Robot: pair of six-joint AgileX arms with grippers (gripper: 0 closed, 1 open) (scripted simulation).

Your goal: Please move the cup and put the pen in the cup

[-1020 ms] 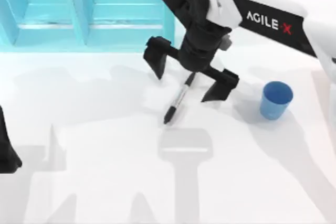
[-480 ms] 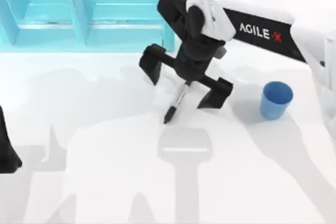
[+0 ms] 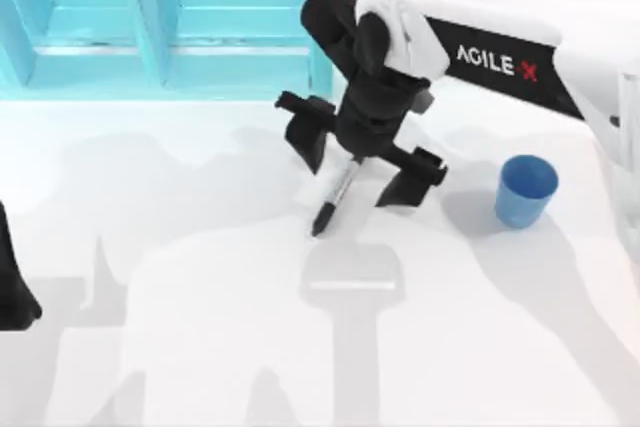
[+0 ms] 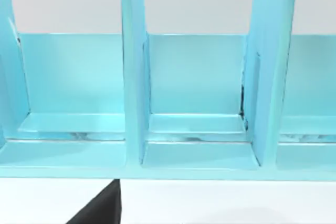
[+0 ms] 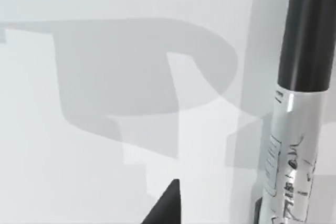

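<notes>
Fingers (image 3: pixel 308 139) of the right gripper (image 3: pixel 362 162) stand apart, straddling the pen (image 3: pixel 335 197) lying on the counter (image 3: pixel 200 327). Cup (image 3: pixel 525 190) stands upright near, right. Turquoise shelf unit (image 3: pixel 160 17) behind. Left gripper (image 3: pixel 12 287) parked at left edge

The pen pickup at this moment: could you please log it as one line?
right gripper: open, straddling pen | pen: flat on table | cup: upright, right of pen | left arm: parked

Turquoise shelf unit (image 3: pixel 170 22) is seen at 11 o'clock on white table (image 3: pixel 200 347), open compartments split by upright dividers.
</notes>
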